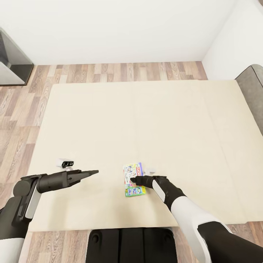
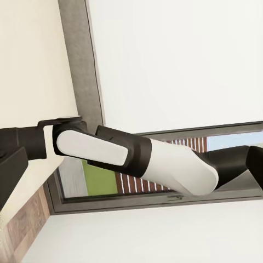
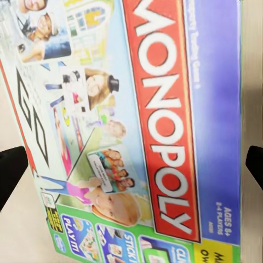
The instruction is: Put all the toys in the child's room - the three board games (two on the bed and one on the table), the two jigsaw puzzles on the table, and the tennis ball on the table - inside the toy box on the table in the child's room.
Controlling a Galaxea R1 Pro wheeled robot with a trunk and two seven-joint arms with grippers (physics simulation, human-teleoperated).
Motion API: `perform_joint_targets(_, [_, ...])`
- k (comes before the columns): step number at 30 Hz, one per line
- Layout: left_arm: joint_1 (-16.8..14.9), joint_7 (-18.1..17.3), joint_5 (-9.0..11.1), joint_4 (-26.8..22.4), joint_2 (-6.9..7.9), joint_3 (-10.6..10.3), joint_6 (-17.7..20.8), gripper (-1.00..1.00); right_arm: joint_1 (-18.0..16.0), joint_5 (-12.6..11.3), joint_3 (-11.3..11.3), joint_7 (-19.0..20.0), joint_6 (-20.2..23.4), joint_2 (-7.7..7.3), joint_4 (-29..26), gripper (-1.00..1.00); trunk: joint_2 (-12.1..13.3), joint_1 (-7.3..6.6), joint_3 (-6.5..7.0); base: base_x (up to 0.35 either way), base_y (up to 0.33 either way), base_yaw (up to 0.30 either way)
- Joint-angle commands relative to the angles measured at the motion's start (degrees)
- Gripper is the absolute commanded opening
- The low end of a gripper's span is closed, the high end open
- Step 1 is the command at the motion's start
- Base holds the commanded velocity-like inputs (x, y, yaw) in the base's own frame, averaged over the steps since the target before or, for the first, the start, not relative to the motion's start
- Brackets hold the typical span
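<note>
Black fingertips (image 3: 12, 174) of the right gripper (image 1: 134, 180) stand apart, one on each side of the Monopoly board game (image 1: 132, 179), which lies flat on the bed (image 1: 109, 120). Off to the side, the left gripper (image 1: 94, 171) looks open.

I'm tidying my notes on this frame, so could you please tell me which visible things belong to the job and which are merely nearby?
Job:
- colourful flat Monopoly board game box
- wide beige bed
- black right hand

Nearby:
- grey cabinet
- wood-plank floor
</note>
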Motion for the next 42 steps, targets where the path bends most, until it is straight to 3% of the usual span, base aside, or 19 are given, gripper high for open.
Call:
perform_joint_targets(1, [0.0,-0.2,0.0,0.0,0.03,0.0,0.6,1.00,0.0,-0.4,0.2,-0.1,0.3,0.00,-0.1,1.00,-0.1,0.03,-0.06,0.000,0.034,0.000])
perform_joint_targets(42, [0.0,-0.2,0.0,0.0,0.03,0.0,0.6,1.00,0.0,-0.4,0.2,-0.1,0.3,0.00,-0.1,1.00,-0.1,0.03,-0.06,-0.011,0.031,0.029])
